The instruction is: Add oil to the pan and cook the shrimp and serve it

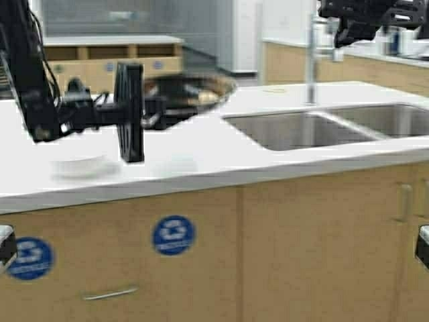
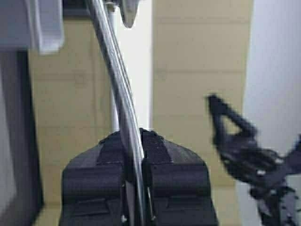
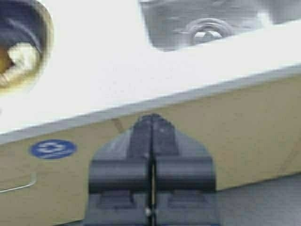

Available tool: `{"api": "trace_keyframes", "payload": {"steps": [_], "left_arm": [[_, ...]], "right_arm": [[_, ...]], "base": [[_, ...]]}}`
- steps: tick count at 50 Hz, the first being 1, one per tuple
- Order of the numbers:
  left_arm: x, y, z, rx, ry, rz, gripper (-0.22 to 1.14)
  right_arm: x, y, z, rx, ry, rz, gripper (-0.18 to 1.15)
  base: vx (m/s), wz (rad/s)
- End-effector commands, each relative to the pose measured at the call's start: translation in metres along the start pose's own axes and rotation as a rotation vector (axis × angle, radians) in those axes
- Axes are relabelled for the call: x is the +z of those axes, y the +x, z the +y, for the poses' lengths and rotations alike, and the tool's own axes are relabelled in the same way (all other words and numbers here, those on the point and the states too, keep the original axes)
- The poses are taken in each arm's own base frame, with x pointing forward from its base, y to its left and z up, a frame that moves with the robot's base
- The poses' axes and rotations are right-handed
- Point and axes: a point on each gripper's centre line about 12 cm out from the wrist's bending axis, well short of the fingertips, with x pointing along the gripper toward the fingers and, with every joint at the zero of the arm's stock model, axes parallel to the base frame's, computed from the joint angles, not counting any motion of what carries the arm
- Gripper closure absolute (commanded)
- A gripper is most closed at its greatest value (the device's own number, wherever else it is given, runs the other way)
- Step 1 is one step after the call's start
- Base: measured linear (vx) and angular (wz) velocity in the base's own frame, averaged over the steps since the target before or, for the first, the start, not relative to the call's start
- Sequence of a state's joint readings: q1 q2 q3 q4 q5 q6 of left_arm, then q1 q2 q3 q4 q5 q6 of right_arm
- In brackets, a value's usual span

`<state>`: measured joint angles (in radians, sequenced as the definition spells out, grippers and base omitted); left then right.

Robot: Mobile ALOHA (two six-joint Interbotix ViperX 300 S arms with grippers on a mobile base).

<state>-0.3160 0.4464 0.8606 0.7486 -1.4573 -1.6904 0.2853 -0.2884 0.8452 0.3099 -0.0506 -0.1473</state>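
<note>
My left gripper (image 1: 159, 107) is shut on the handle of the pan (image 1: 191, 90) and holds it above the white counter, left of the sink. In the left wrist view the thin steel handle (image 2: 117, 80) runs between the closed pads of the left gripper (image 2: 141, 134). The right wrist view shows the pan (image 3: 21, 42) from above, dark inside with a pale yellowish patch; I cannot tell whether that is the shrimp. My right gripper (image 1: 358, 20) hangs high at the far right, shut with nothing in it (image 3: 151, 120). The oil is out of view.
A white dish (image 1: 80, 165) lies on the counter (image 1: 201, 154) below the left arm. A steel double sink (image 1: 315, 127) with a tall faucet (image 1: 310, 60) fills the right side. Wooden cabinet fronts (image 1: 301, 248) run below the counter edge.
</note>
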Motion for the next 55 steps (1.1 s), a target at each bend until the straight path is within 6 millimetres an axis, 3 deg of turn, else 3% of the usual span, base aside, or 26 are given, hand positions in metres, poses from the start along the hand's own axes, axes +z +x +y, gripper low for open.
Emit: {"api": "trace_keyframes", "payload": {"steps": [1,22,39,55], "left_arm": [[0.002,0.006,-0.051,-0.075,0.107,0.003,0.88],[0.002,0.005,-0.077,-0.067,0.12,-0.008,0.88],[0.003,0.01,-0.072,-0.042,0.125,0.002,0.88],[0.012,0.018,-0.068,-0.014,0.131,-0.004,0.88]], "right_arm": [[0.009,-0.005,0.001,0.003,-0.001,-0.035,0.89],[0.012,-0.005,0.002,0.005,-0.001,-0.042,0.89],[-0.001,-0.004,-0.002,-0.005,-0.005,-0.01,0.89],[0.008,-0.002,-0.008,-0.021,0.008,-0.028,0.89]], "base": [[0.04,0.48],[0.03,0.39],[0.02,0.21],[0.02,0.1]]}}
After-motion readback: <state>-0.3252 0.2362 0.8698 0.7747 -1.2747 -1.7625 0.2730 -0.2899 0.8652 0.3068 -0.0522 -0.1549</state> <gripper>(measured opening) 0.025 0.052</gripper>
